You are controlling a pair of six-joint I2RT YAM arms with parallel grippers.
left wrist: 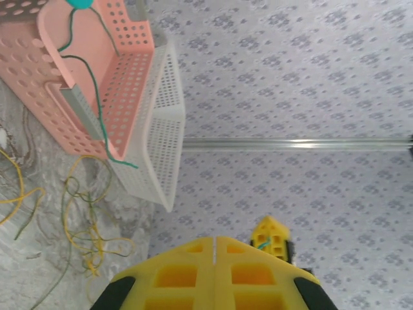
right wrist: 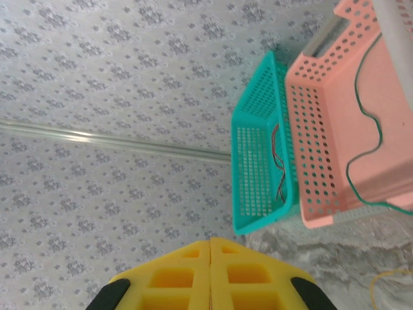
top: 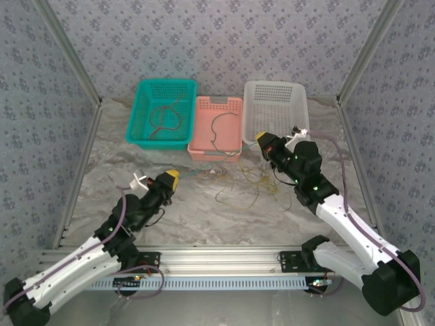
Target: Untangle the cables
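A loose tangle of yellow and green cables (top: 257, 182) lies on the marbled table between the arms, also in the left wrist view (left wrist: 84, 226). A green cable (top: 219, 125) lies in the pink basket (top: 234, 103) and hangs over its front edge (left wrist: 97, 84). Red and dark brown cables (top: 163, 119) sit in the teal basket (top: 143, 92). My left gripper (top: 172, 178) is left of the tangle, its jaws shut (left wrist: 214, 242) with nothing seen between them. My right gripper (top: 262, 139) hovers by the white basket, shut (right wrist: 210, 244). A short green bit shows against its fingers (left wrist: 270, 236).
The white basket (top: 274, 88) stands at the back right, beside the pink one. All three baskets line the far side of the table. Patterned walls and metal frame rails (top: 75, 61) close the space in on three sides.
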